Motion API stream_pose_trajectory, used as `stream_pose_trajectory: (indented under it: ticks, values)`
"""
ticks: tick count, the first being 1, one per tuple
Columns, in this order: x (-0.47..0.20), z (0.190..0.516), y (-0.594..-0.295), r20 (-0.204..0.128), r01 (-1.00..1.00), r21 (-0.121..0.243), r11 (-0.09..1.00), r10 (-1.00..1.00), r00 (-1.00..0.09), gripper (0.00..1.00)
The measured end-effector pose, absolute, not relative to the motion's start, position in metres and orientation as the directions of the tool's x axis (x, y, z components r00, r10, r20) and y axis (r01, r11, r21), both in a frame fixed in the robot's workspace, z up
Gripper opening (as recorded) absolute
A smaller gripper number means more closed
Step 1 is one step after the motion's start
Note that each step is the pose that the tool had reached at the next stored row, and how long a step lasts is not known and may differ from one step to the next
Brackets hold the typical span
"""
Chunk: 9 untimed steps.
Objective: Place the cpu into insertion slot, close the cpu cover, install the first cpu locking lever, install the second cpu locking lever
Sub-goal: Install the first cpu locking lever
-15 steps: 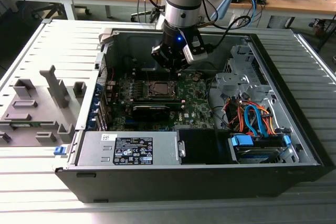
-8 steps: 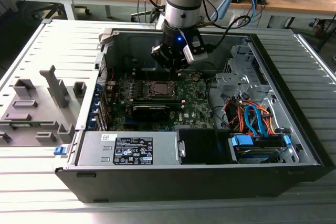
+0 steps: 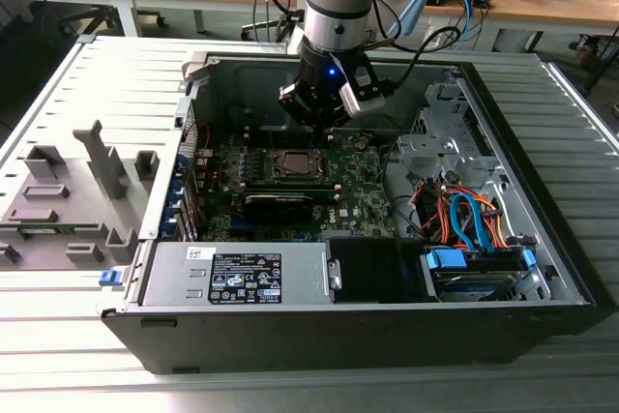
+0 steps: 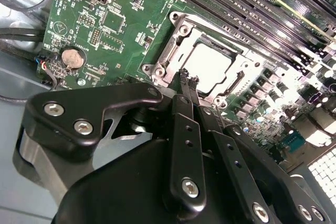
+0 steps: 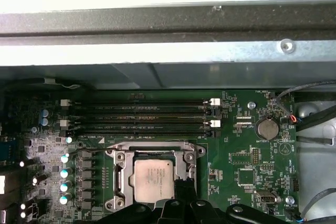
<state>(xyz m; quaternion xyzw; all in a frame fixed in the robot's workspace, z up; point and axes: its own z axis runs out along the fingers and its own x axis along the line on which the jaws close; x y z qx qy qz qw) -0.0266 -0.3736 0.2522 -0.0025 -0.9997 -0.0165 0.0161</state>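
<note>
Open desktop computer case point(image 3: 542, 239) with my arm lowered over the green motherboard point(image 5: 247, 166). The cpu, a small flat square chip with a pale silvery-beige metal face point(image 5: 153, 180), already lies seated in the insertion slot, a square dark socket recess point(image 4: 197, 40), and the cpu cover, a thin silvery metal frame plate with a square window point(image 5: 152, 150), appears to lie down around it. My black gripper point(image 4: 188, 80) hangs just above the socket's edge, its slim fingertips drawn narrow, nearly together, holding nothing that I can make out. I judge the lever stage to be in hand; I cannot tell whether either locking lever is latched. The next move calls for fine contact beside the frame, clear of the long black memory slots point(image 5: 142, 116).
</note>
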Motion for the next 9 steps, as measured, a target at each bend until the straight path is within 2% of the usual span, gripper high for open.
stream_pose_trajectory:
  ticks: [9]
  values:
    - [-0.0266,0.2522,-0.3749,0.032,0.005,0.037,0.999,0.004,-0.999,0.11]
